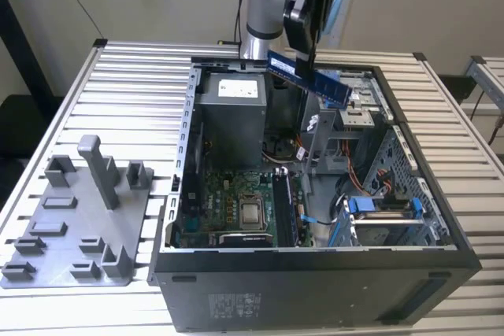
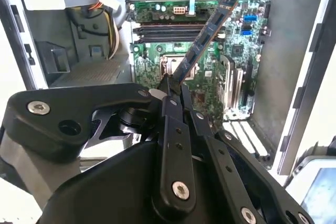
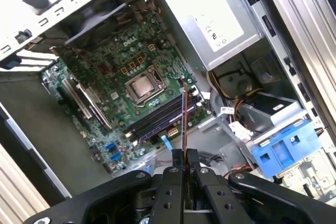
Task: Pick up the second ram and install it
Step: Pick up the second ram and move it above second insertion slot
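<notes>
— Where is the second ram (image 1: 309, 76)?
— Upper middle of the exterior view, over the open case (image 1: 315, 293). The fingers (image 2: 172, 111) squeeze it tight. It slants. The slots (image 1: 287, 206) lie well below, turned another way.

Open from above over motherboard (image 1: 228, 194) and memory slots (image 3: 160, 121). Hemmed by power supply (image 1: 232, 120), metal drive bracket (image 1: 327, 135), blue caddy (image 1: 382, 206), cable bundle (image 3: 218, 82). Holding second ram (image 1: 327, 84) in fingers (image 2: 173, 124), tilted, high over slots.

Second ram (image 1: 324, 85) in tool (image 1: 305, 58) above case (image 1: 315, 289)
</notes>
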`<action>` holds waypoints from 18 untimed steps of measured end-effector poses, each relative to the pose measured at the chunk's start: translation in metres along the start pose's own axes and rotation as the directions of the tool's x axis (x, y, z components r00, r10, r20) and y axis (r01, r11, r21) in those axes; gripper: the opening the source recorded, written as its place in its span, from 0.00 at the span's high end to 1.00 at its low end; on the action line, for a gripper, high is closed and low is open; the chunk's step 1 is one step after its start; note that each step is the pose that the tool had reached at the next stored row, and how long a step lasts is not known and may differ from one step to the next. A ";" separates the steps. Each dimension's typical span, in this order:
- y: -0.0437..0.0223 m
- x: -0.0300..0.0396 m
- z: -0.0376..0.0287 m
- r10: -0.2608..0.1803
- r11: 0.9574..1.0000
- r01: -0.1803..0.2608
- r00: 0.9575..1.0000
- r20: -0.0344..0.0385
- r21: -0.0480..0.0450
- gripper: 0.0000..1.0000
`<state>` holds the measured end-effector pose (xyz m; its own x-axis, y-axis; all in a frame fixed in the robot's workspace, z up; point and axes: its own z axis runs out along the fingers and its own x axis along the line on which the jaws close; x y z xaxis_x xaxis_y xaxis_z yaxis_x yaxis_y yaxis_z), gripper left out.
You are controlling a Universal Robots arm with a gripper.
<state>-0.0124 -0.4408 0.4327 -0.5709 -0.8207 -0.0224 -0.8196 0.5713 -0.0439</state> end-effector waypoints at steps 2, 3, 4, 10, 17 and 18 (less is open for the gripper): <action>0.0000 0.0000 0.0001 0.021 1.000 -0.021 1.000 -0.001 0.001 0.86; 0.0001 0.0000 0.0004 0.031 1.000 -0.031 1.000 -0.001 0.001 0.86; 0.0002 0.0001 0.0009 0.042 0.999 -0.042 0.999 -0.002 0.001 0.86; 0.0004 0.0004 0.0029 0.115 0.993 -0.115 0.993 -0.005 0.003 0.86; 0.0007 0.0005 0.0031 0.166 0.986 -0.166 0.986 -0.007 0.004 0.86; 0.0008 0.0006 0.0032 0.166 0.986 -0.166 0.986 -0.007 0.004 0.86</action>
<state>-0.0132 -0.4408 0.4295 -0.6993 -0.7145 -0.0223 -0.7133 0.6995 -0.0438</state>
